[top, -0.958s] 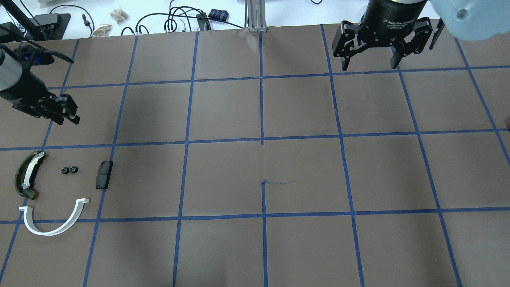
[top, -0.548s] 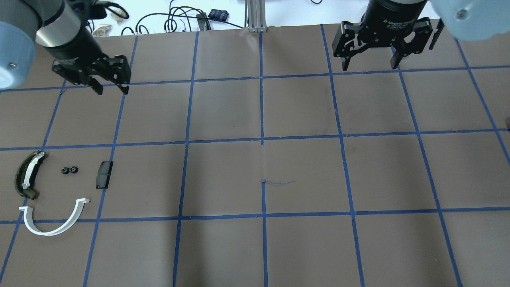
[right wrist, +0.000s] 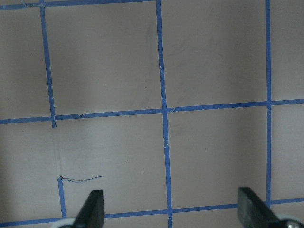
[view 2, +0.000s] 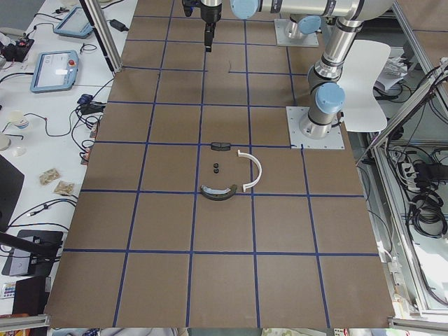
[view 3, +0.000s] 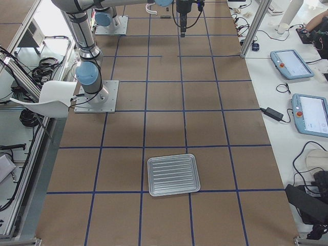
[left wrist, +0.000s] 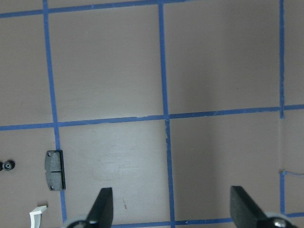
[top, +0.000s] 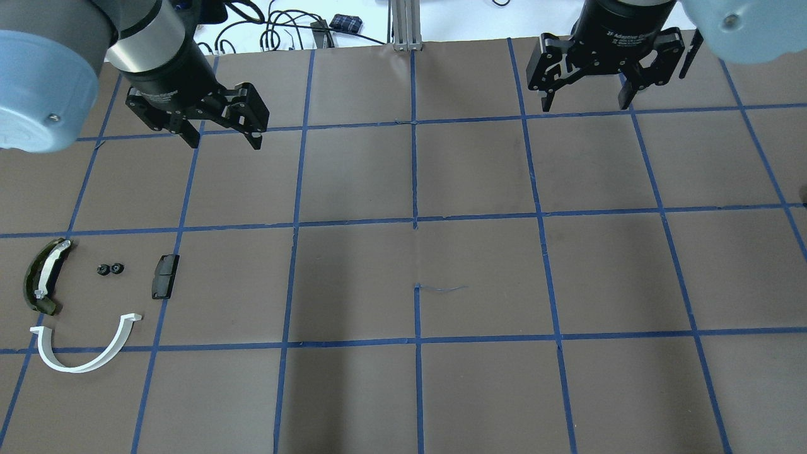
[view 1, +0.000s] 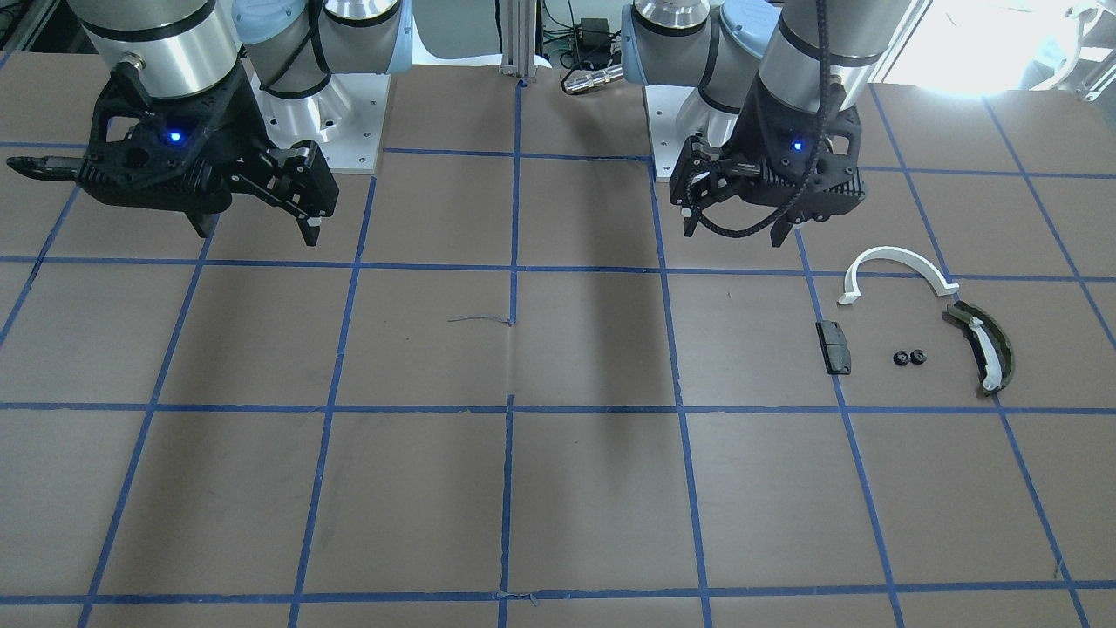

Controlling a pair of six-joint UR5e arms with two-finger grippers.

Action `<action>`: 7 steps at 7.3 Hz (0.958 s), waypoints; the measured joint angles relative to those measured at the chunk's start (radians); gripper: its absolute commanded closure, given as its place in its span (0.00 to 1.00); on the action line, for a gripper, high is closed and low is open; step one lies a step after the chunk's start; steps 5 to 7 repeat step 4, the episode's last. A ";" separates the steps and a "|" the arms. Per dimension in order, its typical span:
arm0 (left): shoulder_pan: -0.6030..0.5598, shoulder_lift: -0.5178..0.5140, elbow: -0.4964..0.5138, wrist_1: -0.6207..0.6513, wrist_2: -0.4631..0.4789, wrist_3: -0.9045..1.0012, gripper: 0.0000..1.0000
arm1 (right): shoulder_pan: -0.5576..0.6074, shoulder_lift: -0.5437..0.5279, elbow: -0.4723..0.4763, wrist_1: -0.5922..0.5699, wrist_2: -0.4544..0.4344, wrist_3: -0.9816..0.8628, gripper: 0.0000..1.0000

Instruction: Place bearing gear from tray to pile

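Note:
The pile lies at the overhead view's left: a white half-ring arc [top: 85,353], a dark olive curved piece with a white strip [top: 43,277], a small black block [top: 164,276] and two small black bearing gears [top: 110,270] between them. The front view shows the gears [view 1: 909,357] and the arc [view 1: 898,262] too. The ribbed metal tray [view 3: 173,175] shows only in the exterior right view and looks empty. My left gripper [top: 224,142] hangs open and empty, behind and right of the pile. My right gripper [top: 585,104] is open and empty at the back right.
Brown table cover with a blue tape grid [top: 415,224]. Cables and small items lie beyond the table's back edge [top: 284,31]. The left wrist view shows the black block [left wrist: 54,169] and one gear [left wrist: 8,165] at its left edge.
My left arm has swung from the far left edge up and rightward to the back left of the table, gripper now opened wider. The right arm and the pile have not moved.

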 measured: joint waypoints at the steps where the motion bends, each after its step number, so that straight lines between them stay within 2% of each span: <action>1: 0.010 0.005 0.000 -0.011 0.018 0.003 0.00 | 0.000 0.000 0.000 0.000 -0.001 0.001 0.00; 7: 0.038 0.012 0.006 -0.045 0.037 -0.008 0.00 | -0.001 0.000 -0.001 -0.004 0.002 0.005 0.00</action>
